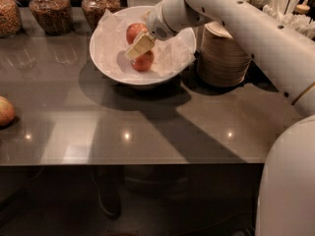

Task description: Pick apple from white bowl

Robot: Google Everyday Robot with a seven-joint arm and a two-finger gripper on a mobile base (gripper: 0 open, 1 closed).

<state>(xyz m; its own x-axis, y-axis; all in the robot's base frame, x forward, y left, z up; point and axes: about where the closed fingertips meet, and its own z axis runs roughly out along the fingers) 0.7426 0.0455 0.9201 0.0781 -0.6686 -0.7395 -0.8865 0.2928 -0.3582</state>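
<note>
The wide white bowl point(109, 58), lined with crinkled white paper, stands at the back middle of the grey table. Two apples lie in it. The larger orange-red apple point(133, 32) with a yellowish blush is at the back. A smaller red apple point(144, 63) lies just in front of it. My gripper point(140, 45) reaches in from the right and hangs inside the bowl between the two apples, partly covering both. I cannot tell whether it touches either one.
A stack of small cream bowls point(222, 58) stands just right of the white bowl, under my arm. Glass jars point(49, 9) of grains line the back left. A paler yellowish apple point(5, 111) lies at the table's left edge. White cutlery point(280, 4) is at the back right.
</note>
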